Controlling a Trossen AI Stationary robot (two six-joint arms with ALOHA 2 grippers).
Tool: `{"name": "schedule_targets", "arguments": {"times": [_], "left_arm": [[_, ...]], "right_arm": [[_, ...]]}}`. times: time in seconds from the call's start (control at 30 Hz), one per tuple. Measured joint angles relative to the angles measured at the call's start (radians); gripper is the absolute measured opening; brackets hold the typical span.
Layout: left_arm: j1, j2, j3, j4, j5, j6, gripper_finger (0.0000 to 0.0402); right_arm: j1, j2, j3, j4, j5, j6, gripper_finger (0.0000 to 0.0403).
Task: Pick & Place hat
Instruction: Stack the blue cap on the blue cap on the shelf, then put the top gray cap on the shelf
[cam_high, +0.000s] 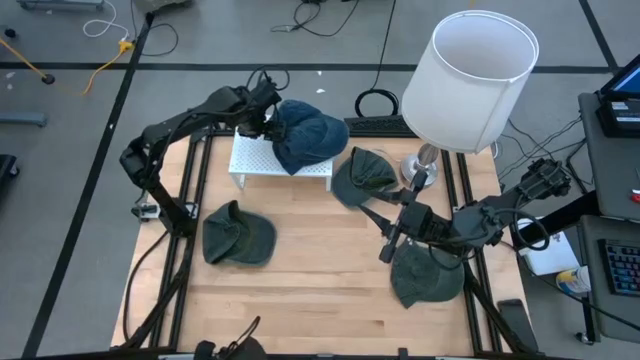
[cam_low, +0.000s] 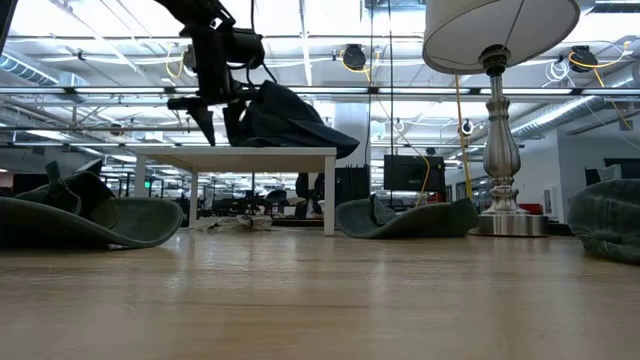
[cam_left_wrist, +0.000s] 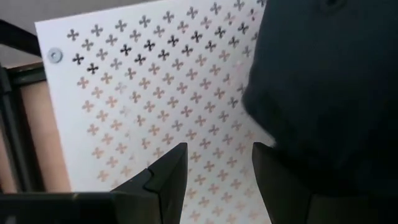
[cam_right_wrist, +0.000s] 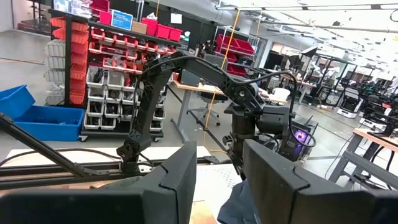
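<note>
A dark blue hat (cam_high: 312, 135) lies on the top of a white perforated stand (cam_high: 255, 160) at the table's far side; in the low view the hat (cam_low: 290, 115) sits on the stand's top (cam_low: 240, 152). My left gripper (cam_left_wrist: 217, 149) is open and points down over the stand top (cam_left_wrist: 137, 106), close beside the hat's left edge (cam_left_wrist: 323, 93); its place in the high view is (cam_high: 258, 122). My right gripper (cam_right_wrist: 219, 149) is open and held level over the table's right part (cam_high: 385, 250), facing the left arm.
Three green hats lie on the wooden table: near left (cam_high: 238, 237), centre far (cam_high: 365, 175), and near right (cam_high: 425, 275) below my right arm. A lamp with a white shade (cam_high: 470, 80) stands on its base (cam_high: 420, 170) at the far right.
</note>
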Motion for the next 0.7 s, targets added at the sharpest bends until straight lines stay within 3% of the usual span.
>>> {"name": "schedule_targets", "arguments": {"times": [0.37, 0.53, 0.7], "left_arm": [[0.017, -0.08, 0.0, -0.089, 0.0, 0.009, 0.0182], [0.008, -0.17, 0.0, -0.093, 0.044, 0.02, 0.0183], [-0.017, -0.262, 0.0, -0.091, 0.11, 0.042, 0.0202]], "right_arm": [[0.002, 0.0, 0.0, -0.058, 0.003, 0.145, 0.0132], [0.002, 0.0, 0.0, -0.215, 0.001, 0.294, 0.0169], [0.001, 0.0, 0.0, -0.407, -0.05, 0.343, 0.021]]}}
